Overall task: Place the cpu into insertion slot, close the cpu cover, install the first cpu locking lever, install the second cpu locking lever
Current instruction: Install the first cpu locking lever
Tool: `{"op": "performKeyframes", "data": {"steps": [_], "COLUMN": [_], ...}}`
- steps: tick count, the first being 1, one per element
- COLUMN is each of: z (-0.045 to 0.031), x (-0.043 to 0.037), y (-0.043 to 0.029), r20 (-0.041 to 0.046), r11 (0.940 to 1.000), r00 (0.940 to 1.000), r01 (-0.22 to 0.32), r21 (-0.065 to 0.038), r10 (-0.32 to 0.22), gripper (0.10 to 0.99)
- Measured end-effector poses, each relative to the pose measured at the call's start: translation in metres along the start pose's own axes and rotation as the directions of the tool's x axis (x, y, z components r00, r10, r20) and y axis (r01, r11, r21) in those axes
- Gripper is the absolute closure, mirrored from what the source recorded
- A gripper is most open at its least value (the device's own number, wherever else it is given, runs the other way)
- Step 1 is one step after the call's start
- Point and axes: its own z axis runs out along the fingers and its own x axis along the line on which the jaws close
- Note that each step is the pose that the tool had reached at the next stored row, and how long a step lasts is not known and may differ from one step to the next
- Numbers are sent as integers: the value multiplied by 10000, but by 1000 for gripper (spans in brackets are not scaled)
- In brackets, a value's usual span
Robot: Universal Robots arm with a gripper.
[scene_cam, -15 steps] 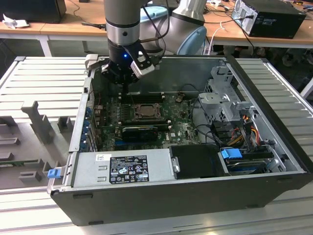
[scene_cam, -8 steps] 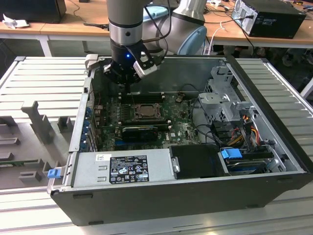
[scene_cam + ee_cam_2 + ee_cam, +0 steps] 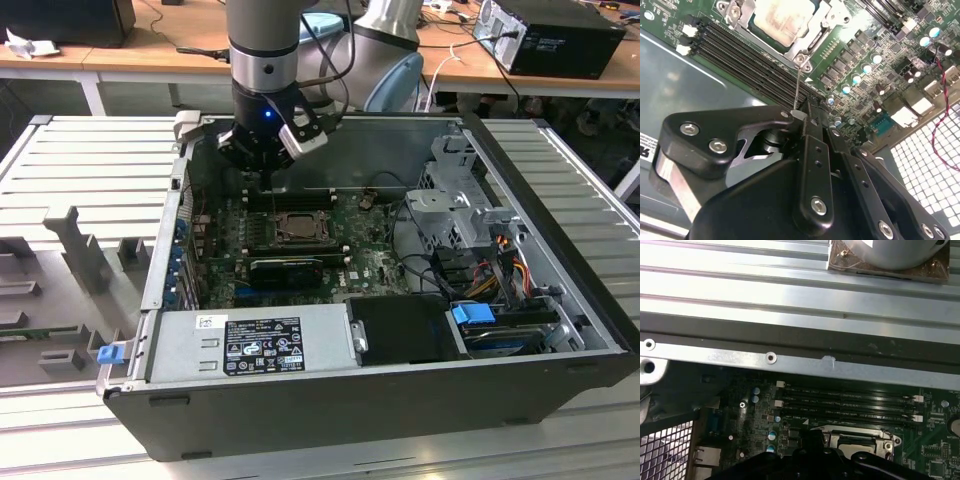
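The cpu lies grey face up in the insertion slot on the green motherboard. The cpu cover lies flat around it as a metal frame. A thin wire locking lever rises from a corner of the socket to my gripper. The black fingers are shut on the lever's pale tip. In the exterior view the gripper hangs inside the open computer case, just behind the socket. The first wrist view has the socket past the gripper's black body.
Long black memory slots run beside the socket, and a black card lies in front of it. The case's metal wall stands close behind the gripper. A power supply, a drive cage and cables fill the exterior view's right and front.
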Motion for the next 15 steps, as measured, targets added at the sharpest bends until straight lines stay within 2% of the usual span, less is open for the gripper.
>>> {"op": "performKeyframes", "data": {"steps": [15], "z": [-1], "x": [-105], "y": [-10], "r20": [0], "r11": [10000], "r00": [10000], "r01": [0], "r21": [0], "r10": [0], "gripper": [980]}}
